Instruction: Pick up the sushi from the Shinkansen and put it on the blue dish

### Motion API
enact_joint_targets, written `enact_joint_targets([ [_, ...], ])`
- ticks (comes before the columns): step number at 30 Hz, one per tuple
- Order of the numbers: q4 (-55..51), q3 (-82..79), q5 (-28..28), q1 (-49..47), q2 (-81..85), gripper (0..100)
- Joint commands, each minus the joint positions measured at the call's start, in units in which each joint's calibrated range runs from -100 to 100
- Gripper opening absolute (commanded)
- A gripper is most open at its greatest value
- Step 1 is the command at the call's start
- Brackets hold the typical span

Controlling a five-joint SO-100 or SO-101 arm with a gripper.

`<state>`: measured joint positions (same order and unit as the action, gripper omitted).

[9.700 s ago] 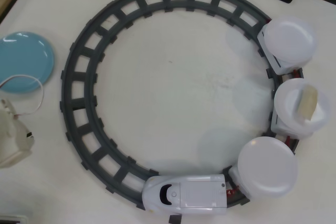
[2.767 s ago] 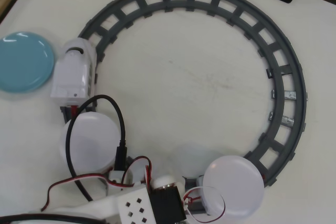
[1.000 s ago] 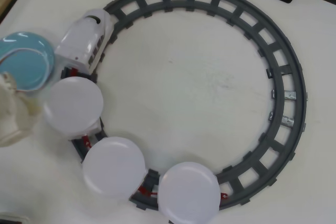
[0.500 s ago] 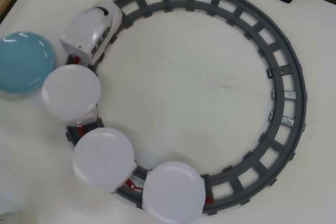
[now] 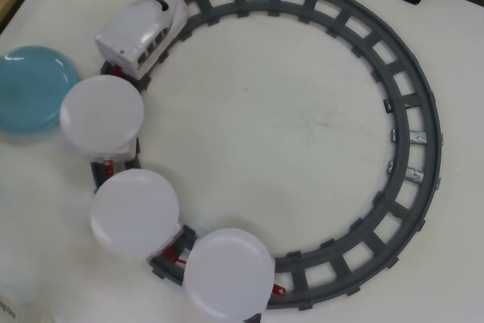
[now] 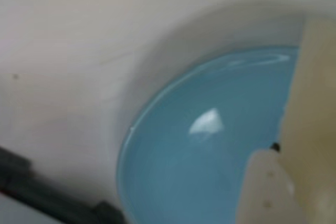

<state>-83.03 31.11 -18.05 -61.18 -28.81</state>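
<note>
From above, the grey track (image 5: 393, 149) curves round the white worktop (image 5: 272, 126) in a big loop, running on under the train at the left. The Shinkansen (image 5: 142, 32) is at the top left, rounded nose aimed up and right along the rails. Three white plates (image 5: 102, 114) trail behind it down the left side and round toward the bottom, one after another, each riding on a car. All three plate tops read as plain white from here; nothing shows on them.

The dish (image 5: 30, 88), glossy light blue, lies on the worktop at the far left edge, outside the loop. Its right rim slips just under, or right against, the first white plate; which of the two I cannot tell. The arm does not appear in the overhead view.

Now the wrist view, close and blurry. The dish (image 6: 205, 145) fills the lower middle, a bright glint on its glaze, pale worktop (image 6: 79, 40) round it above and left. A dark strip of track (image 6: 47, 198) cuts the lower left corner.

At the right edge, pale cream shapes (image 6: 310, 129) loom over the dish, a tall one and a smaller rounded one below it. That could be the sushi, the fingers, or both; the blur will not let me separate them. So where the sushi is, I cannot say for sure, and whether the fingers are wide, narrow or holding something, I cannot tell.
</note>
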Motion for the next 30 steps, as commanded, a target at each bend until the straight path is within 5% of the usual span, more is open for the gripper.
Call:
enact_joint_targets([
  [1, 0.4, 9.8, 0.2, 0.8, -4.8, 4],
  [30, -0.1, 24.1, -2.7, 8.6, -18.9, 5],
])
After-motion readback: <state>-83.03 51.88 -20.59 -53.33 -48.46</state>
